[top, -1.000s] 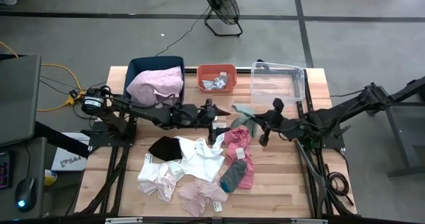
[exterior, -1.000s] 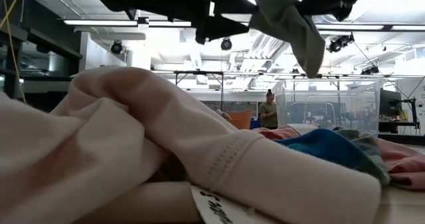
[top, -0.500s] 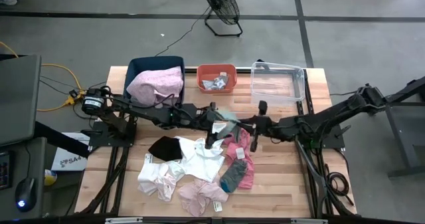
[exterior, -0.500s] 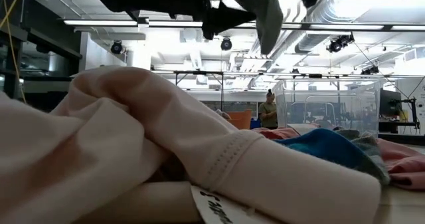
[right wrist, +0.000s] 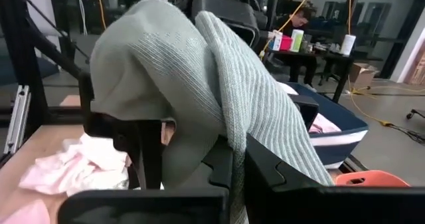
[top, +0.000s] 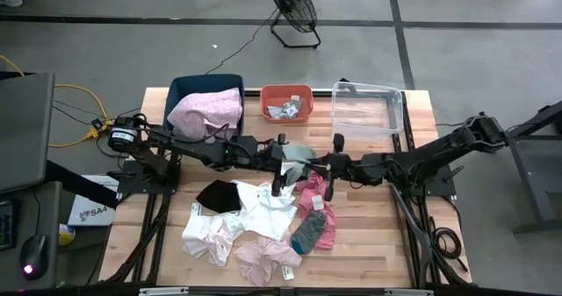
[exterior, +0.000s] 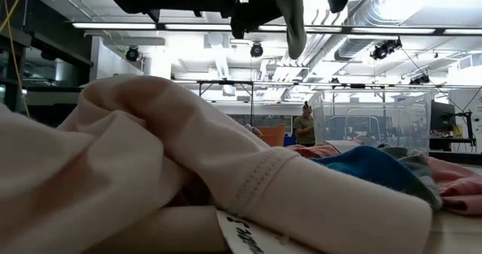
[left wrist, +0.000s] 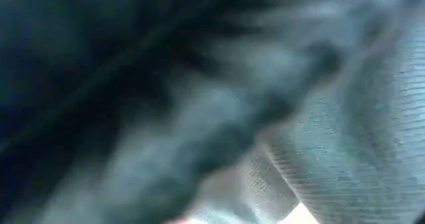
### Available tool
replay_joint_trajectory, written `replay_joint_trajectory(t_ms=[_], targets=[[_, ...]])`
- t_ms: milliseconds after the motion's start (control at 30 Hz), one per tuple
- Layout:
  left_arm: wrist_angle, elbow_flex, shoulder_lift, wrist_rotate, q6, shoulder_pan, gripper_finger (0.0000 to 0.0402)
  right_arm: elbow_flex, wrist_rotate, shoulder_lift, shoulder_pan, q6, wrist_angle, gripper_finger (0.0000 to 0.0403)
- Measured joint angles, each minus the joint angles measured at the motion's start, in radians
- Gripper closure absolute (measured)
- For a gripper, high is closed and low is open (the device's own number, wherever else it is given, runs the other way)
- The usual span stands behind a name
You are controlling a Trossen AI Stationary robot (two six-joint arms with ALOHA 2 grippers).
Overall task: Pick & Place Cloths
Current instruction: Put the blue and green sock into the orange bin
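A sage green ribbed cloth (top: 299, 153) hangs in the air over the table's middle, between my two grippers, which face each other level. My right gripper (top: 311, 163) comes from the table's right and is shut on the cloth (right wrist: 199, 84). My left gripper (top: 293, 162) comes from the left and stands open, with the cloth draped against it; its wrist view is filled by the cloth (left wrist: 358, 137). In the low view the cloth (exterior: 292, 20) hangs short below the arms. More cloths lie heaped on the table below: black (top: 219, 195), white (top: 263, 204), pink (top: 312, 186), grey (top: 309, 230). My right gripper pinches a bunched fold of the sage cloth (right wrist: 229, 141) between its two fingers, coming level from the table's right. The cloth is lifted clear of the table and spreads away from the fingers over my left gripper. My left gripper is open, and the cloth lies draped over one of its dark fingers (right wrist: 136, 141) and between the two. The cloth itself covers where it rests.
Along the far edge stand a blue bin (top: 186, 90) holding a pink cloth (top: 206, 111), an orange bin (top: 286, 92) with small pieces, and a clear bin (top: 367, 107). A pale pink cloth (exterior: 151, 171) lies right before the low camera. Bare wood shows at the table's near right.
My right gripper has gone toward the table's left, up to my left gripper, and has tipped up to level, still shut on the sage cloth. The cloth has travelled with it, hangs shorter now and lies over my open left gripper.
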Motion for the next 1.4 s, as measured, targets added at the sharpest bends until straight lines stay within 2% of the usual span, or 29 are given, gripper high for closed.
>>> replay_joint_trajectory(t_ms=[200, 367, 467, 700, 1000, 1133, 1233, 1400], targets=[[0.015, 0.000, 0.000, -0.013, -0.004, 0.000, 0.0094, 0.000, -0.009, 0.008, -0.008, -0.006, 0.062, 0.0398], [0.015, 0.000, 0.000, -0.091, -0.007, 0.000, 0.0096, 0.000, -0.053, 0.047, -0.026, -0.005, 0.145, 0.0398], [0.009, 0.000, 0.000, -0.109, -0.026, 0.000, 0.0109, 0.000, -0.054, 0.067, -0.029, -0.006, 0.157, 0.0398], [-0.012, 0.000, 0.000, -0.116, -0.027, 0.002, 0.0193, 0.000, -0.054, 0.073, -0.029, -0.006, 0.170, 0.0398], [-0.073, 0.000, 0.000, -0.174, -0.027, 0.002, 0.0379, 0.000, -0.046, 0.074, -0.029, -0.007, 0.153, 0.0398], [-0.077, 0.001, 0.000, -0.183, -0.019, 0.002, 0.0383, 0.000, -0.036, 0.074, -0.029, -0.007, 0.142, 0.0390], [-0.084, 0.001, 0.000, -0.188, -0.019, 0.003, 0.0392, 0.000, 0.016, 0.073, -0.028, 0.012, 0.126, 0.0372], [-0.092, 0.001, 0.000, -0.190, -0.019, 0.003, 0.0394, 0.000, -0.048, 0.070, -0.027, 0.070, 0.070, 0.0336]])
